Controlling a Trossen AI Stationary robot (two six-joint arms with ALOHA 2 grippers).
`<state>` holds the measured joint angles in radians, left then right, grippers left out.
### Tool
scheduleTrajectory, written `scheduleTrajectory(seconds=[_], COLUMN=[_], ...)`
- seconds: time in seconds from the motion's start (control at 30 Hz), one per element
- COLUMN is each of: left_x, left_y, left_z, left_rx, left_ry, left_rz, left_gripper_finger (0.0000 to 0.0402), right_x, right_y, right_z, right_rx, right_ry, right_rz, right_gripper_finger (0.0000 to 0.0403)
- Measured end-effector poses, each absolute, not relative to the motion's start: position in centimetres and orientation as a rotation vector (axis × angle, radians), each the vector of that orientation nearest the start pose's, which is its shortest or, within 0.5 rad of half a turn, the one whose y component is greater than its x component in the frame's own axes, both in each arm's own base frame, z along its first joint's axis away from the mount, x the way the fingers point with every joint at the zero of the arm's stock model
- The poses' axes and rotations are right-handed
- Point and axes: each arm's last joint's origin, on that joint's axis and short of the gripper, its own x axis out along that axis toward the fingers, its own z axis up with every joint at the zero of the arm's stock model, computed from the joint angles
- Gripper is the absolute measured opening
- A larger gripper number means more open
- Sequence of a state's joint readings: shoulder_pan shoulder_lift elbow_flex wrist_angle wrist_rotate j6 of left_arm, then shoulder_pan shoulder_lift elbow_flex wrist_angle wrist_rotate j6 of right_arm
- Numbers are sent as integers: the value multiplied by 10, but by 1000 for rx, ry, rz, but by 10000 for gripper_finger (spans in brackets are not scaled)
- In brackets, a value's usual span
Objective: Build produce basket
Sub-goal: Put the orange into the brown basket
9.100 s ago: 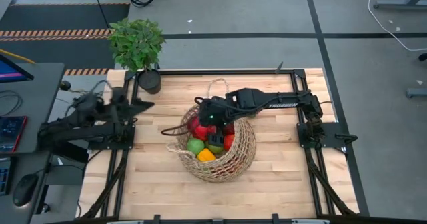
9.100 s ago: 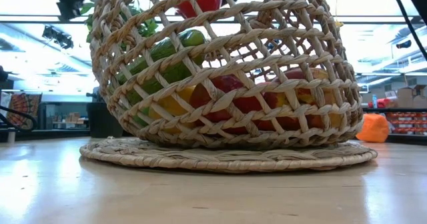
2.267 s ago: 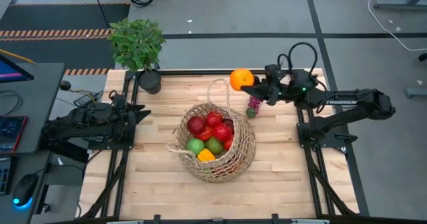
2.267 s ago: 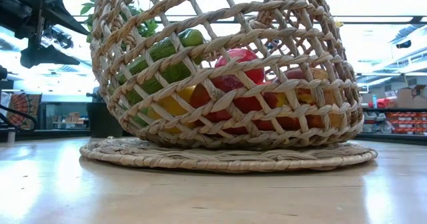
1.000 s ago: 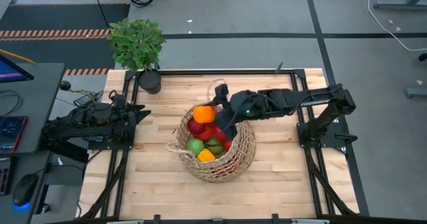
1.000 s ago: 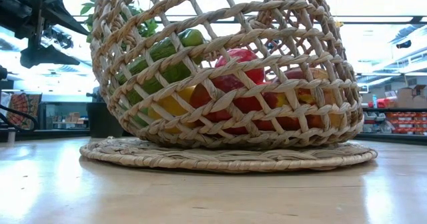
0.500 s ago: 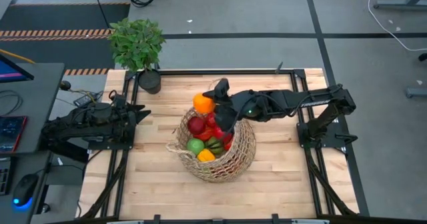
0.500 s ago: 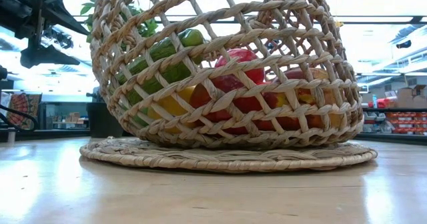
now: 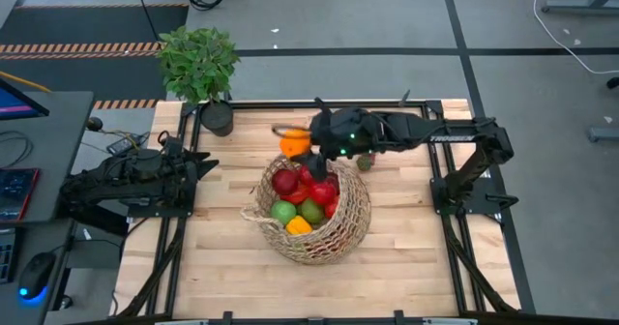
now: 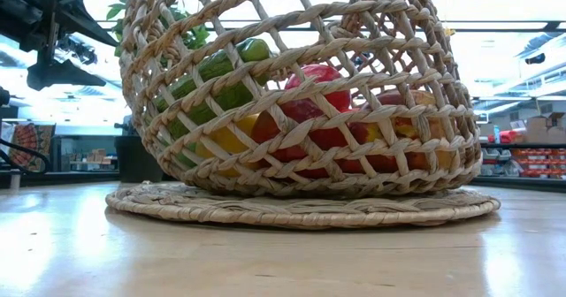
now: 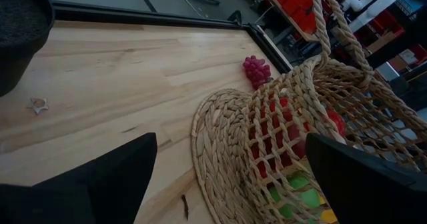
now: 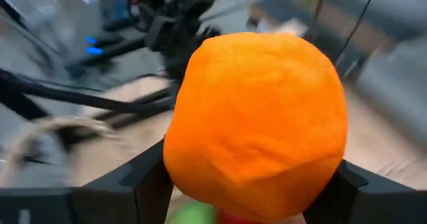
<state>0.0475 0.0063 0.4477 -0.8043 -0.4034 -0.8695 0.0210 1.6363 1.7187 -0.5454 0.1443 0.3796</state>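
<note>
My left claw (image 9: pixel 198 161) waits open, well to the left of the basket (image 9: pixel 311 230), out of the way. My right claw (image 9: pixel 308 143) grips an orange (image 9: pixel 294 144) just above the basket's far rim, near its loop handle. If I let go here, the orange may clip the rim or bounce off the piled produce (image 9: pixel 302 194) onto the tabletop (image 9: pixel 222 257), beside the stray grapes (image 11: pixel 256 70) beyond the basket.
</note>
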Motion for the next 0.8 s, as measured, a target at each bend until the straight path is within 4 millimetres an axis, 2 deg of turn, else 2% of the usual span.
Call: scheduleTrajectory(seconds=[0.17,0.37,0.53,0.63,0.8], left_x=[40,40,40,40,40], left_y=[13,13,13,13,13], left_z=[231,231,231,231,231], left_rx=[-780,-780,-780,-780,-780], left_ry=[143,143,143,143,143], left_rz=[570,571,571,571,571], left_gripper_finger=[390,390,390,390,390], right_x=[360,359,359,359,363], right_y=[-3,-1,-1,0,10], right_z=[399,398,398,398,390], right_rx=[721,1014,1274,1347,1336], right_ry=[520,568,568,569,631], right_rz=[-136,-120,-190,-215,-203], right_gripper_finger=[264,264,264,264,264])
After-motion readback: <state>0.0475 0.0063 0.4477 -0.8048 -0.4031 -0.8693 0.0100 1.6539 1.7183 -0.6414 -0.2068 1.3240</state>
